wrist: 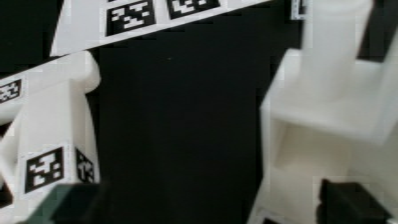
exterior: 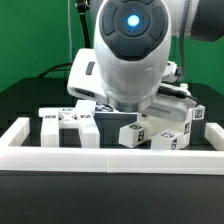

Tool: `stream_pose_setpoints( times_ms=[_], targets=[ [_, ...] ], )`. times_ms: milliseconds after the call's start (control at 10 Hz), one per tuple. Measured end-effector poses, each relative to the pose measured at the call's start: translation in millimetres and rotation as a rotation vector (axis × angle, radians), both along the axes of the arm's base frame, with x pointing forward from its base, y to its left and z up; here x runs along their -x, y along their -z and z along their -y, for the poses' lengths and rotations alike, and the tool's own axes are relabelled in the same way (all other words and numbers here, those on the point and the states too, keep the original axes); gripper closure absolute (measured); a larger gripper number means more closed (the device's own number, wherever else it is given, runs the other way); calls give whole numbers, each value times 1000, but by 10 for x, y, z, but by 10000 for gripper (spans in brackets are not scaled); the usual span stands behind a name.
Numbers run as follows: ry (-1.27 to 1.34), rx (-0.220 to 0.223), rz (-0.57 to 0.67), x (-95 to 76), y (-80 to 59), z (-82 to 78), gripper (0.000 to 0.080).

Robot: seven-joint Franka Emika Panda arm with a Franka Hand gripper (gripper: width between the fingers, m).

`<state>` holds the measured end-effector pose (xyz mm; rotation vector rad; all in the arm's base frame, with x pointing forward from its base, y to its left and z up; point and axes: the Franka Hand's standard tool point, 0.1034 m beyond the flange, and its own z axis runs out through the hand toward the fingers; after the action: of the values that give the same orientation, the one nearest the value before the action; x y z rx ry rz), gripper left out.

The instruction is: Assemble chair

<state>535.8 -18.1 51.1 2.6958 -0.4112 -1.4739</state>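
Now, nearest the exterior camera lies the border rail (exterior: 60, 135), a long white bar across the front of the work area. Just behind the border rail sit the chair parts (exterior: 155, 135), loose white blocks with square tags. One cluster is toward the exterior view's left and another toward its right, both close against the border rail. None of them looks joined into a chair yet.

Above the parts and behind the border rail, the arm (exterior: 130, 50) hangs low and hides its own fingers from that camera. The wrist view shows the gripper (wrist: 199, 205) with its jaws standing wide apart over bare black table (wrist: 178, 120), clasping nothing. A tagged part (wrist: 45, 130) lies just beside one fingertip and a taller blocky part (wrist: 329, 110) just beside the other. Whether either touches a finger I cannot tell. Farther off is the marker board (wrist: 143, 20), and behind everything, well beyond the border rail, a green backdrop (exterior: 30, 40).

The risk, as I judge it, is a snag. With fingers this close to parts on both sides, a sideways or tilted move could catch an edge, dragging or tipping a part. A part pushed against the border rail could jam there.
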Motion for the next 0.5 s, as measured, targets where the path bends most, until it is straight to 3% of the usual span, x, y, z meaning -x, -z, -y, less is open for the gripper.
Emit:
stream_pose_setpoints(
  times_ms=[300,500],
  targets=[
    [25,-3,12,-66,58,207,152],
    [16,-28,25,-89,-49,286,151]
  ],
)
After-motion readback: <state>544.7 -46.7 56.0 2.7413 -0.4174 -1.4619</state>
